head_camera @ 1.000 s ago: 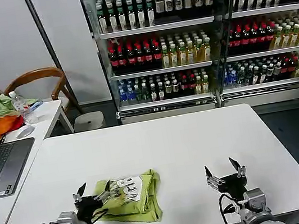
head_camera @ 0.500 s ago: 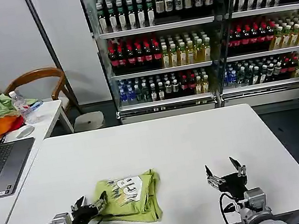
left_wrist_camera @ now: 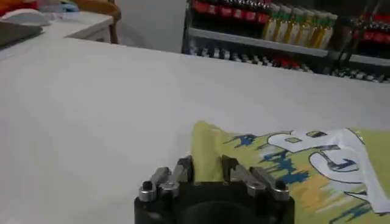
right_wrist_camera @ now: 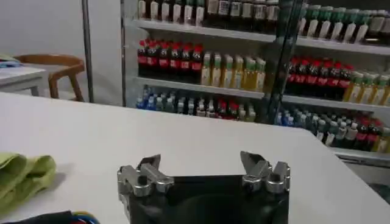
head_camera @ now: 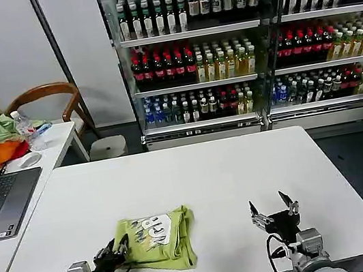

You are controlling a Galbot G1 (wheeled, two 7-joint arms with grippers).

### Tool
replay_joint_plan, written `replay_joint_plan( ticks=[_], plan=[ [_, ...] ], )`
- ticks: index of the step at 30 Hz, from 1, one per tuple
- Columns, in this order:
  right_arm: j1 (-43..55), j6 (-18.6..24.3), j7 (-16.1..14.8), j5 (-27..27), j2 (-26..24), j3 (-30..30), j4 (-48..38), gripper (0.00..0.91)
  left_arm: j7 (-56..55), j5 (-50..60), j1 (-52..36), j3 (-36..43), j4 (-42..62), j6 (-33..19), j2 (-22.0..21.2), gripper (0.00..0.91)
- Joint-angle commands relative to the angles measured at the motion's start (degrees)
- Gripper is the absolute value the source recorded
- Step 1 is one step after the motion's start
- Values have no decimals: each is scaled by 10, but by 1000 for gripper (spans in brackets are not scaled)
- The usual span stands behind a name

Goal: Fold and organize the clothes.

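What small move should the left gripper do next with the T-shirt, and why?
Probably lift the pinched corner slightly and carry it across the T-shirt. The left gripper is shut on the near left corner, and the shirt lies folded flat, graphic up, on the table. The right gripper waits open.

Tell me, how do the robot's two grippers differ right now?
The left gripper is pinched shut on the near-left corner of the yellow-green T-shirt; the right gripper is open and holds nothing. The left one lies low against the cloth, while the right one points forward over bare table. Both sit near the table's front edge.
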Motion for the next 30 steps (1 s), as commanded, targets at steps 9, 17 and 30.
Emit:
replay_joint_plan(
  ticks=[9,17,30],
  plan=[
    [5,0,-1,-1,-1,-2,1,907,-46,-9,0,-159,-74,52,84,40],
    [16,5,-3,1,-6,-10,-4,907,-58,-30,50,-343,-32,75,220,40],
    [7,3,-2,-8,-3,-12,0,907,-90,611,71,144,-161,37,-6,81]
  ],
)
